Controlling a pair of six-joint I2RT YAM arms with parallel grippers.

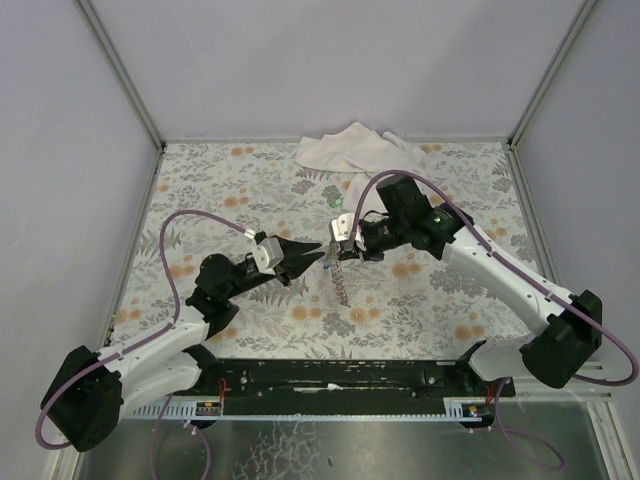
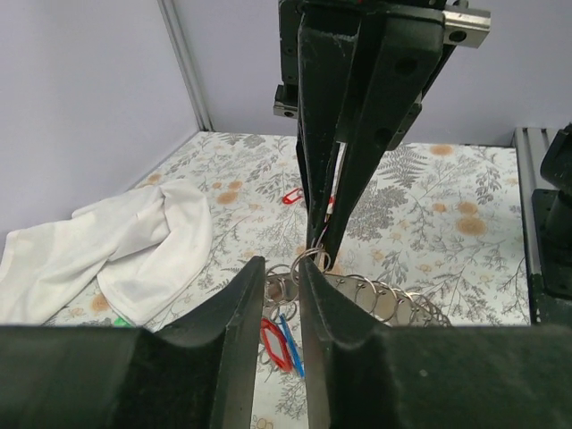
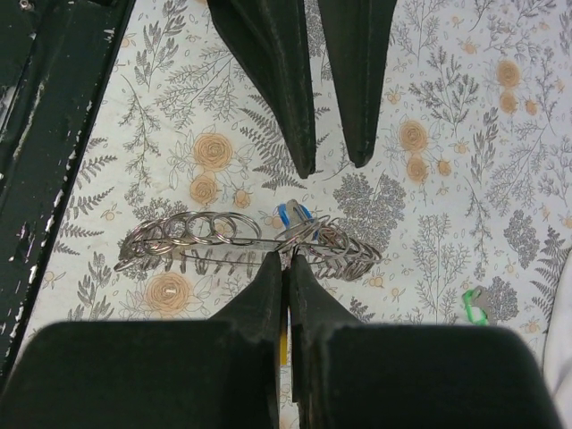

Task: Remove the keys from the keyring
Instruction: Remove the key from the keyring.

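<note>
Left claw released, its fingers parted just beside the keyring at mid tabletop. Red and blue keys show at the chain beneath it. Right claw clenched on the keyring's middle. A loose green key lies farther off, toward the white cloth

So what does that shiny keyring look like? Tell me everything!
The keyring is a long, silvery metal chain made of many linked rings. The right gripper is shut on it near its middle, and the chain stretches out to both sides. A blue key peeks out by its rings. The left gripper is open right next to it; I cannot tell if it touches.
</note>
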